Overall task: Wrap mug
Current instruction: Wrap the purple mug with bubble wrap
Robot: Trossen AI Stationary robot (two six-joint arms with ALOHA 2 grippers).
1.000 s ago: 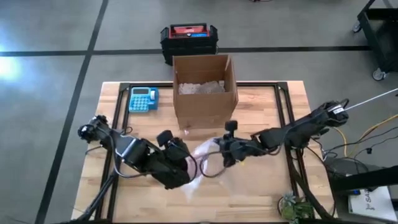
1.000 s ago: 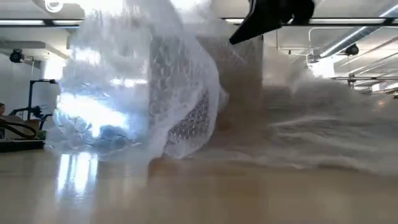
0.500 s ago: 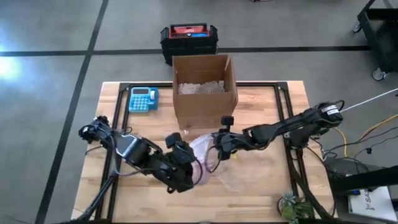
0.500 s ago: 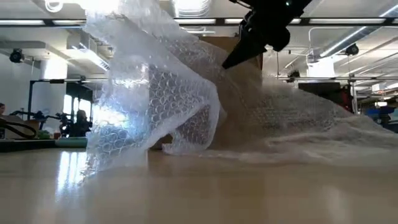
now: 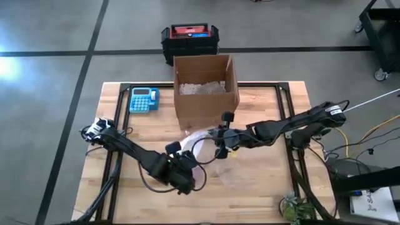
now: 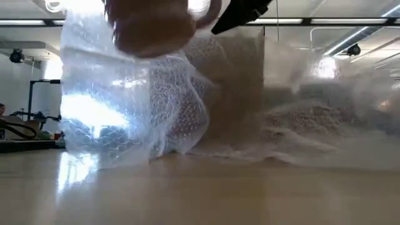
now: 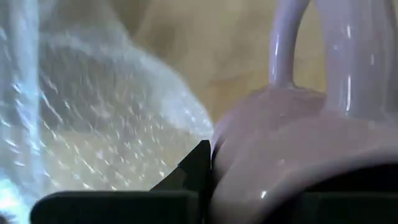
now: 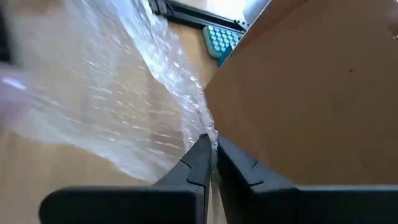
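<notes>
We see the left gripper (image 5: 185, 177) low in the centre-left of the high view, its fingers clamped on the pale pink mug (image 7: 292, 162); in the left wrist view the mug's glossy body and looped handle fill the right half of the frame, pressed against the dark finger (image 7: 196, 171). In the low view the mug (image 6: 153, 25) shows as a blurred pink shape at the top, left of centre, lifted clear of the table (image 6: 200, 194) and sitting above the bubble wrap (image 6: 134, 112).

The right gripper (image 5: 220, 136) sits near the middle of the high view, just below the cardboard box (image 5: 205, 87). In the right wrist view its fingers (image 8: 198, 163) are pressed together, pinching an edge of the bubble wrap (image 8: 99, 93) right beside the brown box wall (image 8: 311, 99). The sheet stretches from that pinch toward the upper left of the frame.

In the high view the bubble wrap (image 5: 203, 147) lies between the two grippers on the wooden table (image 5: 262, 181). A blue calculator (image 5: 144, 99) rests in the table's upper left, and a black and red case (image 5: 189, 39) stands on the floor above the box.
</notes>
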